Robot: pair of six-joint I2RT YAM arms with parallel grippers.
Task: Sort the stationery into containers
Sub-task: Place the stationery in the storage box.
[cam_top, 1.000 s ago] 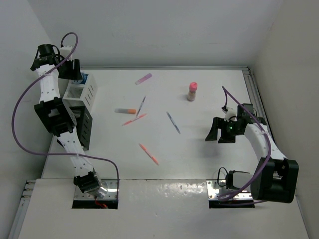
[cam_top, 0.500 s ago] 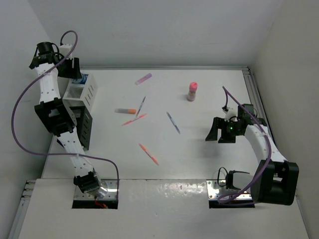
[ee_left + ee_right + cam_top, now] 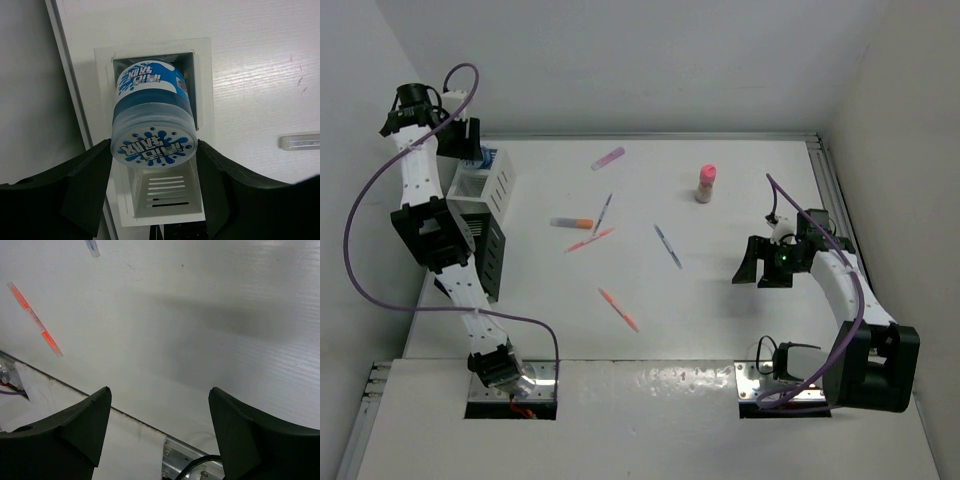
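Observation:
My left gripper (image 3: pixel 472 142) (image 3: pixel 152 167) is shut on a squat blue jar (image 3: pixel 152 117) with a splash-pattern label, held tilted over the far compartment of the white organiser (image 3: pixel 492 188) (image 3: pixel 167 212). The black organiser (image 3: pixel 488 252) stands just nearer. Loose on the table are a pink marker (image 3: pixel 608 158), an orange-capped marker (image 3: pixel 572 223), a blue-purple pen (image 3: pixel 604 212), two orange pens (image 3: pixel 590 240) (image 3: pixel 618 309), a blue pen (image 3: pixel 667 246) and a pink-capped beige bottle (image 3: pixel 705 184). My right gripper (image 3: pixel 761 268) (image 3: pixel 160 407) is open and empty above bare table.
The left wall runs close beside the organisers. A metal rail (image 3: pixel 825 190) edges the table's right side. In the right wrist view an orange pen (image 3: pixel 35 320) lies far left, and the table's front edge with a mounting plate (image 3: pixel 185 460) is below.
The left wrist has shifted very slightly with the jar still in its grip. The right arm and loose stationery have not moved.

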